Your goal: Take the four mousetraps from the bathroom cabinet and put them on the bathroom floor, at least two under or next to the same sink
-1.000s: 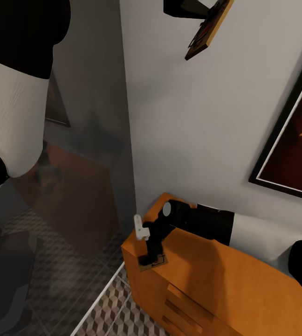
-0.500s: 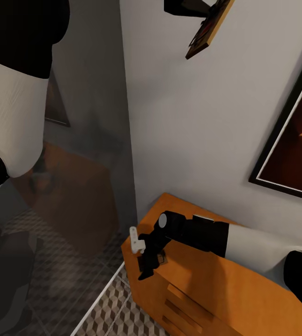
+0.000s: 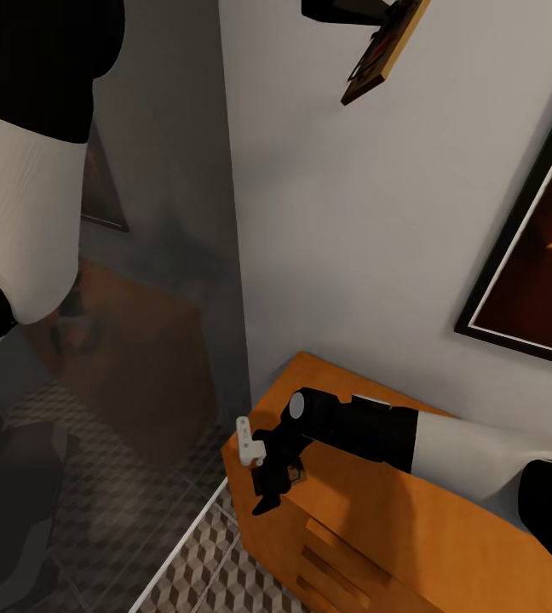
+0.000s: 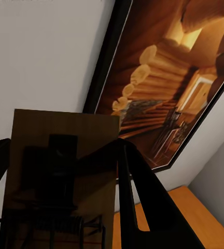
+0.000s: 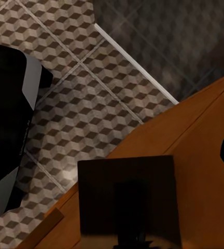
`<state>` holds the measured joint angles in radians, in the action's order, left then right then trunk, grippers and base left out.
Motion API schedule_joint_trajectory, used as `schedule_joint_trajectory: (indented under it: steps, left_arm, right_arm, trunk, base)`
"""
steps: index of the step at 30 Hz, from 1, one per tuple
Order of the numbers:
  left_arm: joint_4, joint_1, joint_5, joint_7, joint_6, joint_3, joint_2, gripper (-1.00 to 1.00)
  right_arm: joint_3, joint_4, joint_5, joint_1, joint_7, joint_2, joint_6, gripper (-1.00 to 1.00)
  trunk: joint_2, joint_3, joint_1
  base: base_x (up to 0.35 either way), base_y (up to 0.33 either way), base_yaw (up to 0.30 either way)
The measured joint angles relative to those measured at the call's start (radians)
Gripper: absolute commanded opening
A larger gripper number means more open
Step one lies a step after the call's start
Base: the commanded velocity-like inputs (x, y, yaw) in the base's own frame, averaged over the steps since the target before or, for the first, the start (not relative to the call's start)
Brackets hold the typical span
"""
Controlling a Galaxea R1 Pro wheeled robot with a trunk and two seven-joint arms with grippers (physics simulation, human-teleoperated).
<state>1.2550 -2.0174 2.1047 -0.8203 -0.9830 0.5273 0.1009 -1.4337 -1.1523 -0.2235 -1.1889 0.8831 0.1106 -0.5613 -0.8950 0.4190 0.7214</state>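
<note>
The right gripper (image 3: 267, 492) has lifted its small flat dark-brown mousetrap (image 3: 291, 469) off the low orange-brown wooden cabinet (image 3: 378, 528). It has swung out toward the cabinet's front corner edge.

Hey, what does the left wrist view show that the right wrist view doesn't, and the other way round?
Left wrist: a framed picture on the white wall, behind the mousetrap in the left gripper. Right wrist: bathroom floor tiles, the robot's dark base, a second mousetrap. Both: the orange cabinet top.
</note>
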Motion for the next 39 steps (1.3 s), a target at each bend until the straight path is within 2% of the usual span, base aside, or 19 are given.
schedule_joint_trajectory:
  steps: [32,39]
  left_arm:
    - [-0.002,0.000,0.000,-0.002,0.000,0.000,0.000,-1.00]
    - [-0.001,0.000,0.000,-0.002,0.000,0.000,0.000,-1.00]
  right_arm:
    - [-0.002,-0.010,0.005,0.000,0.002,0.009,-0.008,1.00]
    - [-0.002,-0.015,0.010,0.000,0.002,0.013,-0.038,1.00]
  trunk:
    - [0.000,0.000,0.000]
    - [0.000,0.000,0.000]
  base:
    - [0.000,0.000,0.000]
    - [0.000,0.000,0.000]
